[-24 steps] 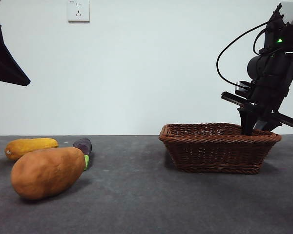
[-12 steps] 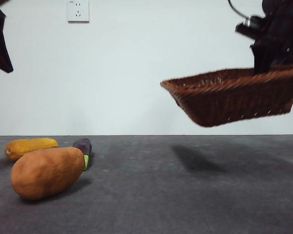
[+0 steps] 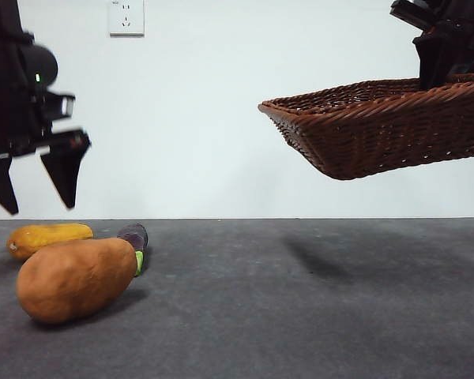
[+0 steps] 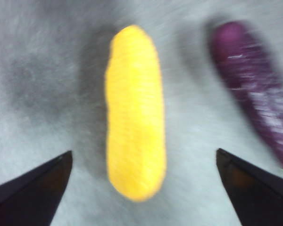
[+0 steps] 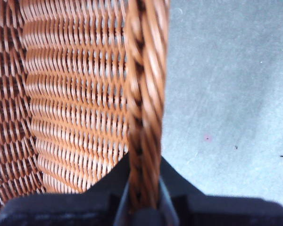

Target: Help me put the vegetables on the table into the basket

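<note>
Grey and faintly mottled, the table is running level across your front view under a plain white wall with a socket high on it. Nearest to you, close to the table's left edge, the potato is lying on its side, the biggest of the three vegetables. Just behind it the eggplant is poking out, its green cap touching or nearly touching the potato's end, and beside that, further toward the left edge, the corn cob is resting flat. Your left gripper is hanging in the air over that corn cob with its jaws spread wide and nothing between them; in its wrist view the cob is sitting between the two tips while the eggplant is lying off to one side, blurred. Over the table's right half, the basket is hanging well clear of the surface, tilted so its left end is dipping, its shadow falling on the grey below. Your right gripper is pinching the basket's braided rim at the upper right, jaws clamped on either side of it.
</note>
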`<state>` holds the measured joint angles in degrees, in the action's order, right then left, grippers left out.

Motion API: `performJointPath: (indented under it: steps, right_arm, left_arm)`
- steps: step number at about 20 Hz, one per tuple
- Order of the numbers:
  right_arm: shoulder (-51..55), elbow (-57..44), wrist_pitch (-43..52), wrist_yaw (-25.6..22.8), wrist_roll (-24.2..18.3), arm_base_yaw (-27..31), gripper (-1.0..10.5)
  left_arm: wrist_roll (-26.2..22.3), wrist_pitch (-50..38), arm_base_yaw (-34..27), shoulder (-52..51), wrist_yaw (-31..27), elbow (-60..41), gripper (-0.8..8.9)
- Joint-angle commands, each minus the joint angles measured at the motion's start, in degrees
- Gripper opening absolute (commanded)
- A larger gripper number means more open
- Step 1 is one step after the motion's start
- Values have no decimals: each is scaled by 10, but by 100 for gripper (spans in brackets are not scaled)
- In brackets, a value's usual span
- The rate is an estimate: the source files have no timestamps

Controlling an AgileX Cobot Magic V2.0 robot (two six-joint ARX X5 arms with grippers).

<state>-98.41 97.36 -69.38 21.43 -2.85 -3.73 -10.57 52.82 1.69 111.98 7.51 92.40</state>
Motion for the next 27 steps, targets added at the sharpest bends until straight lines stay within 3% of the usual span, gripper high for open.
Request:
performJointPath:
  steps: [1, 10, 14, 16, 17, 20, 22, 27]
  right_arm:
    - [-2, -2, 4, 7, -5, -1, -8]
    - [-2, -3, 16, 7, -8, -1, -8]
    - [-2, -3, 16, 7, -8, -1, -8]
    - [-2, -3, 15, 7, -8, -1, -8]
    - [-2, -3, 15, 7, -8, -1, -8]
    - [-2, -3, 7, 7, -8, -1, -8]
    - [-2, -3, 6, 7, -8, -1, -8]
    - [-2, -3, 2, 7, -1, -1, -8]
  left_arm:
    - [-7, -14, 1, 23, -1, 2, 696]
    - [4, -33, 3, 74, -4, 2, 664]
    - [12, -54, 10, 78, -21, 2, 332]
    - [11, -54, 13, 79, -23, 2, 67]
    - [11, -54, 14, 79, -23, 2, -9]
    - [11, -52, 15, 76, -26, 2, -9]
    - [12, -24, 15, 68, 8, 12, -9]
    - [53, -17, 18, -16, 212, 17, -9]
